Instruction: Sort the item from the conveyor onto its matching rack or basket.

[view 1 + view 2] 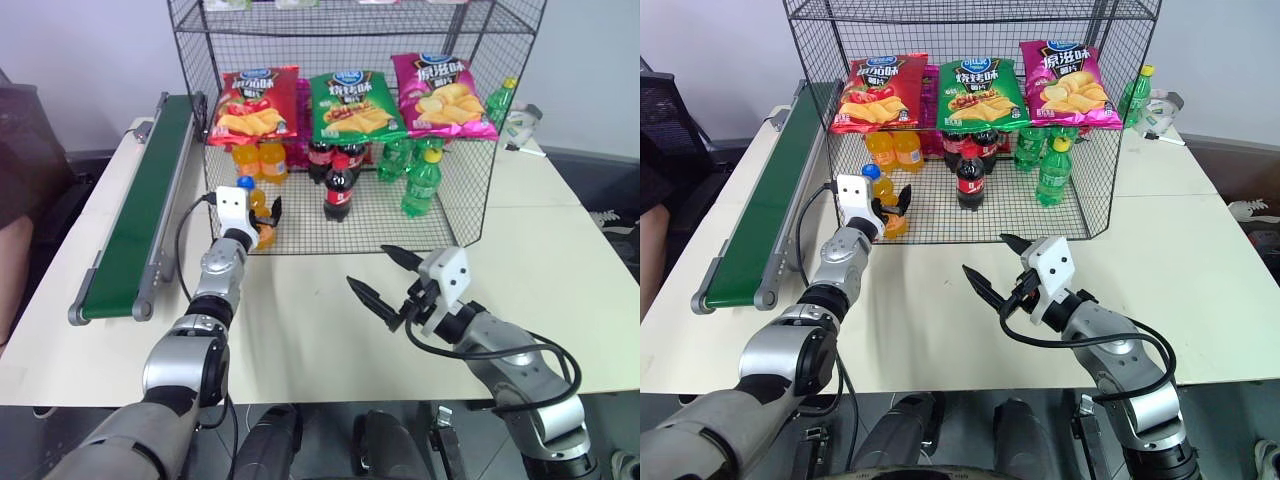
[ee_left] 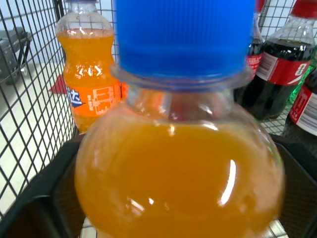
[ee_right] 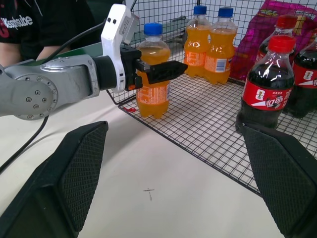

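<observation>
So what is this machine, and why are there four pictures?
It is a robot with two arms, and each arm ends in two black fingers. Two pictures come from cameras in its head, looking down over a pale table. The other two come from small cameras on its wrists, so things look very close there.

On the table are a dark-green conveyor and a black wire rack. The rack is hung with chip bags and holds orange soda bottles, cola bottles and green soda bottles.

The left gripper is at an orange soda bottle with a blue cap. That bottle stands on the rack's bottom mesh, with the fingers spread open on either side of it. The right gripper hangs over the table, open and holding nothing.
</observation>
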Controlling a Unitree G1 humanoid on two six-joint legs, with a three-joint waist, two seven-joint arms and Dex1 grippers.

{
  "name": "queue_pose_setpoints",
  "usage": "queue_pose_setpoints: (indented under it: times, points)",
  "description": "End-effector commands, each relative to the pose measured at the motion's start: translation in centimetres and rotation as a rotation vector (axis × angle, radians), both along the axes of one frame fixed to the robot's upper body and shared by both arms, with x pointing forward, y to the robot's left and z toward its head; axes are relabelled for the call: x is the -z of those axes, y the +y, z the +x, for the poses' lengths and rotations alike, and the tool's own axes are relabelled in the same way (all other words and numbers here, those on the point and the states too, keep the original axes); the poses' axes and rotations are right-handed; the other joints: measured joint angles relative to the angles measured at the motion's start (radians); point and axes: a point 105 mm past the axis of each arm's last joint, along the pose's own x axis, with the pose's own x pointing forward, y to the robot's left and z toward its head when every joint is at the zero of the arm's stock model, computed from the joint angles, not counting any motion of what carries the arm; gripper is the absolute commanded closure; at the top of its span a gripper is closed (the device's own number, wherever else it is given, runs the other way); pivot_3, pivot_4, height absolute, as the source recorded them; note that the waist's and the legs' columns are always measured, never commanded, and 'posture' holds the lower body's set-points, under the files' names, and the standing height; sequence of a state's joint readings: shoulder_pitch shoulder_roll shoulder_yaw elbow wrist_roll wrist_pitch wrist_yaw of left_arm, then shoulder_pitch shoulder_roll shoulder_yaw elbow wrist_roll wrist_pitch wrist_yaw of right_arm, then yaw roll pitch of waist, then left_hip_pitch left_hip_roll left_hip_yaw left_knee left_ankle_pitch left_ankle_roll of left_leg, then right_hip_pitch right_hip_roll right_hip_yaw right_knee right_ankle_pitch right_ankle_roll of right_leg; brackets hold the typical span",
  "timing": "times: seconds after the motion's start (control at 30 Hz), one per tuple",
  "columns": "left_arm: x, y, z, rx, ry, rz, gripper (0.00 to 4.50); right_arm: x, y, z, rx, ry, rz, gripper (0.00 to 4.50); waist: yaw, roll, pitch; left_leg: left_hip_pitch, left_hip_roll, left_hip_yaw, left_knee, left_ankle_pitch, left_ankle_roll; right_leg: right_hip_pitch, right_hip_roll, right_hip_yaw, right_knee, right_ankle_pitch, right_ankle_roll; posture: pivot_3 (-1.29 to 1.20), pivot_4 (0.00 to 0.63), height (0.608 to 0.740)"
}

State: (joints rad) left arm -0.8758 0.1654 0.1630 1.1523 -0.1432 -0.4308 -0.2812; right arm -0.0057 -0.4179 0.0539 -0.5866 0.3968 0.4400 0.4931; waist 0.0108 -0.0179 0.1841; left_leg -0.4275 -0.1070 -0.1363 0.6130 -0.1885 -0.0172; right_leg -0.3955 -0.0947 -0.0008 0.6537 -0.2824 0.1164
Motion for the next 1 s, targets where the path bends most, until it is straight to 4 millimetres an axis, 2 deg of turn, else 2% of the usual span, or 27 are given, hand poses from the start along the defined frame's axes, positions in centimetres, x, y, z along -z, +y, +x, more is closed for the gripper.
queue_pose_setpoints:
  times: [0.03, 0.2, 0.6, 0.77, 1.0]
  points:
    - [-2.5, 0.4, -0.3, 0.018, -0.116, -0.027, 0.03, -1.3, 0.3, -0.4, -0.019, -0.054, 0.009, 0.0, 0.0, 0.0, 0.0, 0.0, 0.0, 0.0, 0.0, 0.0, 0.0, 0.0, 0.0, 0.0, 0.0, 0.0, 0.0, 0.0, 0.15, 0.74]
    - [-3.3, 0.9, -1.4, 0.05, -0.17, -0.034, 0.03, -1.2, 0.4, -0.5, -0.023, -0.051, 0.013, 0.0, -0.002, 0.0, 0.0, 0.0, 0.0, 0.0, 0.0, 0.0, 0.0, 0.0, 0.0, 0.0, 0.0, 0.0, 0.0, 0.0, 0.15, 0.74]
    - [-5.7, 3.2, -6.3, 0.058, -0.206, 0.051, 0.03, -1.5, 0.8, -0.6, -0.043, -0.05, 0.015, 0.0, 0.0, 0.001, 0.0, 0.001, 0.0, 0.0, 0.0, 0.0, 0.0, 0.0, -0.001, 0.001, 0.001, 0.0, 0.0, 0.0, 0.15, 0.74]
    - [-5.7, 4.3, -9.5, 0.199, -0.089, 0.098, 0.03, -1.5, 0.5, -0.6, -0.037, -0.053, 0.0, 0.0, -0.004, 0.001, -0.001, 0.001, 0.001, 0.0, -0.001, 0.0, 0.0, 0.0, -0.001, 0.001, 0.001, 0.0, -0.001, 0.0, 0.15, 0.74]
    - [-5.6, 7.0, -12.3, 0.246, 0.056, 0.175, 0.03, -1.5, 0.1, -0.6, -0.039, -0.05, -0.011, 0.0, -0.001, 0.002, -0.001, 0.001, 0.001, 0.0, -0.001, 0.0, 0.0, 0.0, -0.002, 0.002, 0.0, 0.0, -0.001, 0.0, 0.15, 0.74]
